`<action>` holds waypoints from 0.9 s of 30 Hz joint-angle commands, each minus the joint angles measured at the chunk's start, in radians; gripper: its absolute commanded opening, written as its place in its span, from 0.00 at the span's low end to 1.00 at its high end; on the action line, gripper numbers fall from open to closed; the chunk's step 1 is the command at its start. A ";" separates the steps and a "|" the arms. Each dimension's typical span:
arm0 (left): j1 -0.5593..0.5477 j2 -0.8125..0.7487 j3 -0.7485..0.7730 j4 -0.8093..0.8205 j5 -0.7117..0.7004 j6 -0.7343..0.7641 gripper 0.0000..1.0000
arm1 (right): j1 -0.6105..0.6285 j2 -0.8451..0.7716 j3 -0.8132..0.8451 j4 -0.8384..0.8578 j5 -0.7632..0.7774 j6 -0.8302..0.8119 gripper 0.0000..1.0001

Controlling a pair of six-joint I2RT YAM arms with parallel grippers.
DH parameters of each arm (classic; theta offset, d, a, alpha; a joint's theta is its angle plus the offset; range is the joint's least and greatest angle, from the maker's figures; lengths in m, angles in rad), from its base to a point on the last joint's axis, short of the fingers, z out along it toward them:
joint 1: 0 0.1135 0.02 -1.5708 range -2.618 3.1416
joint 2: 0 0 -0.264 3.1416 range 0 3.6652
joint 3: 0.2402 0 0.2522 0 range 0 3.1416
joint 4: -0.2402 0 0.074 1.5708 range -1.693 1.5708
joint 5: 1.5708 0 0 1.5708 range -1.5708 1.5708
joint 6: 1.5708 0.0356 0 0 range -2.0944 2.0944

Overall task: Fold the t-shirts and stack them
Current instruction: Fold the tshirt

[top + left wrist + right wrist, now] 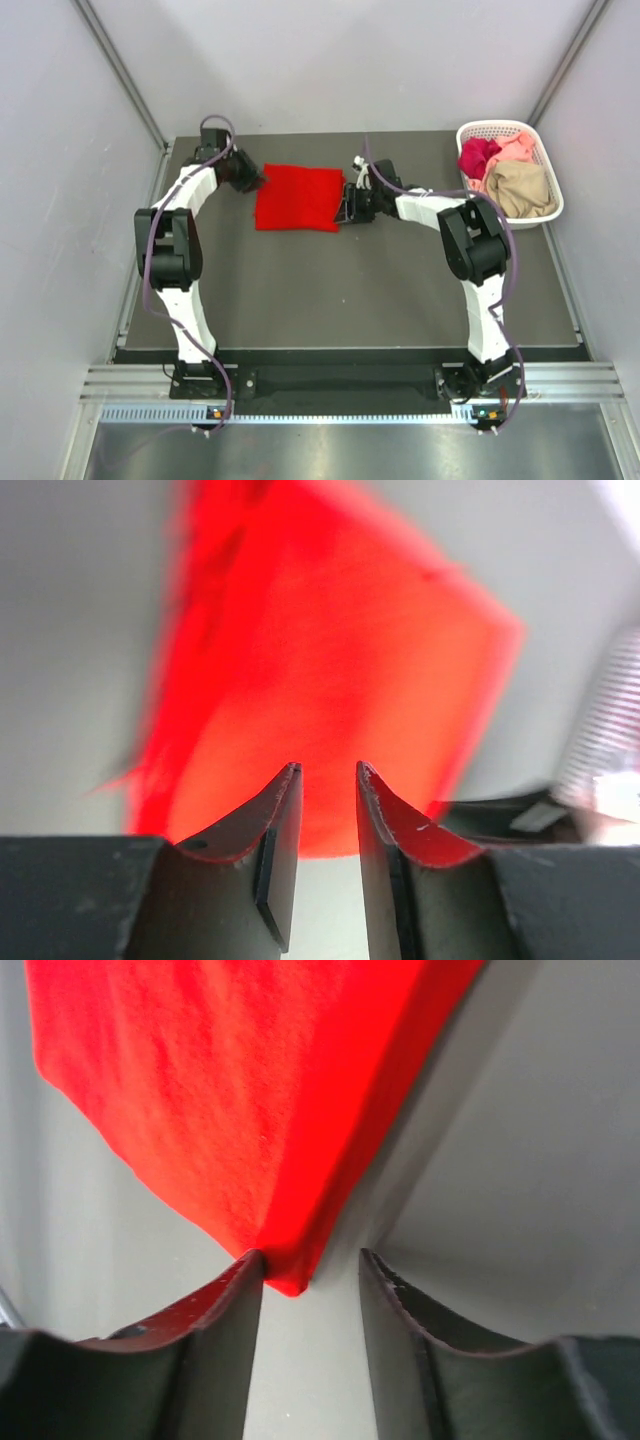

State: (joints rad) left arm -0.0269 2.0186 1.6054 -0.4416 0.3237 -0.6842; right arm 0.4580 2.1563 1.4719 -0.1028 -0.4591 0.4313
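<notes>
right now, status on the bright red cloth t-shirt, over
Left gripper and right gripper open, at opposite edges of the bright red cloth t-shirt. Shirt folded flat, not gripped. Nothing in the way.

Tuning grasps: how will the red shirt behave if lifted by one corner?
Likely floppy: the red shirt lies flat as thin folded cloth, so it would probably sag and unfold. Probably light; a push may bunch it rather than slide it. The corner at the right gripper looks layered, so a pinch might miss some layers.
</notes>
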 commanded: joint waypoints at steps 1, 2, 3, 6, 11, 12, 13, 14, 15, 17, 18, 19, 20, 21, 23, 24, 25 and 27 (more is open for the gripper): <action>-0.002 0.066 0.129 0.207 0.252 -0.061 0.33 | 0.005 -0.084 0.011 -0.040 0.054 0.003 0.47; -0.004 0.095 0.151 0.263 0.283 -0.070 0.32 | 0.001 -0.082 0.031 -0.044 0.066 0.009 0.47; -0.005 0.153 0.172 0.273 0.290 -0.072 0.32 | -0.004 -0.085 0.039 -0.038 0.077 0.029 0.47; -0.002 0.253 0.258 0.302 0.301 -0.063 0.31 | -0.024 -0.075 0.060 0.024 0.067 0.079 0.43; 0.016 0.380 0.399 0.325 0.279 -0.066 0.31 | -0.053 -0.007 0.145 0.181 -0.018 0.135 0.37; 0.019 0.414 0.415 0.336 0.281 -0.072 0.31 | -0.055 0.011 0.163 0.193 -0.029 0.147 0.36; 0.019 0.428 0.435 0.351 0.281 -0.080 0.31 | -0.058 0.048 0.185 0.204 -0.039 0.153 0.36; 0.021 0.442 0.444 0.366 0.279 -0.099 0.31 | -0.061 0.066 0.224 0.216 -0.050 0.158 0.35; 0.048 0.466 0.452 0.383 0.278 -0.109 0.31 | -0.061 0.082 0.241 0.228 -0.056 0.164 0.35; 0.061 0.492 0.488 0.411 0.273 -0.123 0.32 | -0.064 0.123 0.281 0.230 -0.040 0.162 0.34; 0.064 0.520 0.508 0.408 0.275 -0.123 0.32 | -0.065 0.135 0.292 0.219 -0.026 0.161 0.33; 0.065 0.532 0.540 0.402 0.278 -0.126 0.32 | -0.067 0.157 0.307 0.218 -0.015 0.162 0.31; 0.068 0.542 0.548 0.402 0.282 -0.136 0.32 | -0.071 0.169 0.314 0.219 -0.010 0.165 0.31; 0.070 0.545 0.550 0.406 0.284 -0.140 0.32 | -0.074 0.184 0.321 0.221 -0.007 0.175 0.30; 0.070 0.543 0.545 0.408 0.276 -0.133 0.32 | -0.084 0.209 0.332 0.241 0.008 0.182 0.29; 0.070 0.540 0.544 0.408 0.275 -0.130 0.32 | -0.087 0.215 0.334 0.256 0.010 0.190 0.29; 0.070 0.542 0.541 0.406 0.273 -0.123 0.32 | -0.093 0.232 0.341 0.277 0.010 0.193 0.29; 0.070 0.542 0.539 0.406 0.272 -0.115 0.32 | -0.097 0.247 0.358 0.278 0.016 0.195 0.28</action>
State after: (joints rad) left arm 0.0475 2.5713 2.1132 -0.0933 0.5865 -0.8124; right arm 0.3862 2.3852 1.7622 0.0902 -0.4618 0.6132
